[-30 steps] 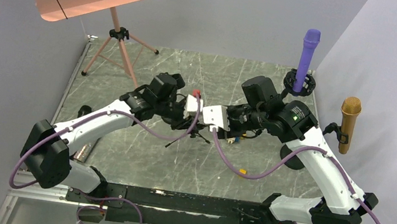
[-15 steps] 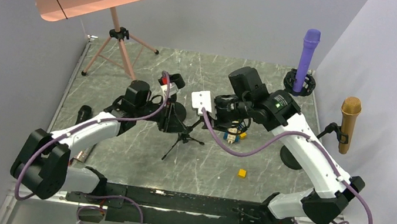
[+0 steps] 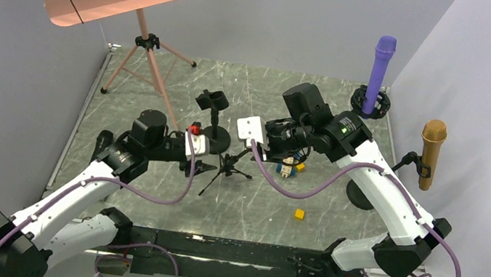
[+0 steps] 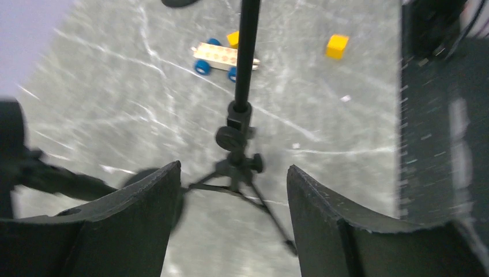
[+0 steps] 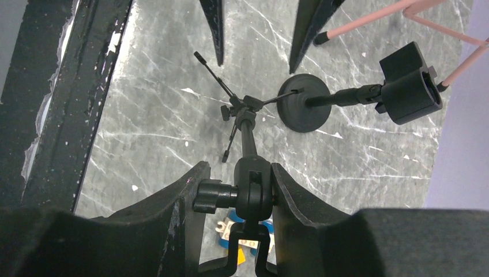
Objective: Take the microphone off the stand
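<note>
A small black tripod stand (image 3: pixel 227 169) stands mid-table. My right gripper (image 5: pixel 241 190) is shut on the tripod's head joint (image 5: pixel 254 193), its knob against one finger; the top view shows the gripper (image 3: pixel 263 145) above the tripod. I see no microphone in the forked clip below the joint. My left gripper (image 3: pixel 208 162) is open and empty, just left of the tripod, which shows between its fingertips in the left wrist view (image 4: pixel 239 124). A purple microphone (image 3: pixel 380 67) stands in a black holder (image 3: pixel 369 102) at the back right. A gold microphone (image 3: pixel 430 153) hangs in a clip at the right.
An empty black clip stand (image 3: pixel 214 104) on a round base stands behind the tripod. A toy car (image 3: pixel 288 165) and a yellow block (image 3: pixel 299 213) lie right of it. A pink music stand (image 3: pixel 146 43) fills the back left. A dark object (image 3: pixel 104 138) lies by the left edge.
My left arm has drawn back from the tripod toward the near left, its gripper open. My right gripper shifted left with the tripod head, then held still.
</note>
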Available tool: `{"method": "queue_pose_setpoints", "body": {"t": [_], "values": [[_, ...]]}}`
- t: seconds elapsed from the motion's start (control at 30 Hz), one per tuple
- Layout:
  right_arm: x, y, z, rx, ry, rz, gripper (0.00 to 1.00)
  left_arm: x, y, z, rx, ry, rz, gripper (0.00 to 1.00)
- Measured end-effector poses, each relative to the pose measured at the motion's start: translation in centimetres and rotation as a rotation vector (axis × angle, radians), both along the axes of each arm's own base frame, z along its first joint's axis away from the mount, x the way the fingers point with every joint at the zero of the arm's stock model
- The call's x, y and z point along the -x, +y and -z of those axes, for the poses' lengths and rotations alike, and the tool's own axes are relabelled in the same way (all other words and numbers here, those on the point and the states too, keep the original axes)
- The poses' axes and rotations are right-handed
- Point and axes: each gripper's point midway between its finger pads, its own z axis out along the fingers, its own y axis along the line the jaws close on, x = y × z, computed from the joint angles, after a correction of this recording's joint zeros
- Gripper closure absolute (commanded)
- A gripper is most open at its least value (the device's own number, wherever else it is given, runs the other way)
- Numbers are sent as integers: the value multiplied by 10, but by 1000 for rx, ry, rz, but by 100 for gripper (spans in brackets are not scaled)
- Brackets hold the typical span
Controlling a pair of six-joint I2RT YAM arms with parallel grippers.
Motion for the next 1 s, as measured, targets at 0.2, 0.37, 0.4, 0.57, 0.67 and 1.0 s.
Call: {"method": "queue_pose_setpoints", "body": {"t": [0.2,0.37,0.4,0.57,0.67,1.0], "values": [[3,-2,1,5,-26,-38,93,-27,-9,14,-166,-316,101,44],[4,-3,1,10,-36,-52,92,-44,-24,16,-235,-422,190,49],[4,-3,1,12,-37,-54,92,-44,-26,14,-240,-440,208,51],[5,-4,2,18,-42,-64,92,-41,-35,8,-258,-499,274,53],[6,-4,2,22,-44,-72,92,-38,-37,9,-281,-541,312,52],[7,-4,3,25,-55,-85,92,-17,-21,30,-372,-443,355,48]]}}
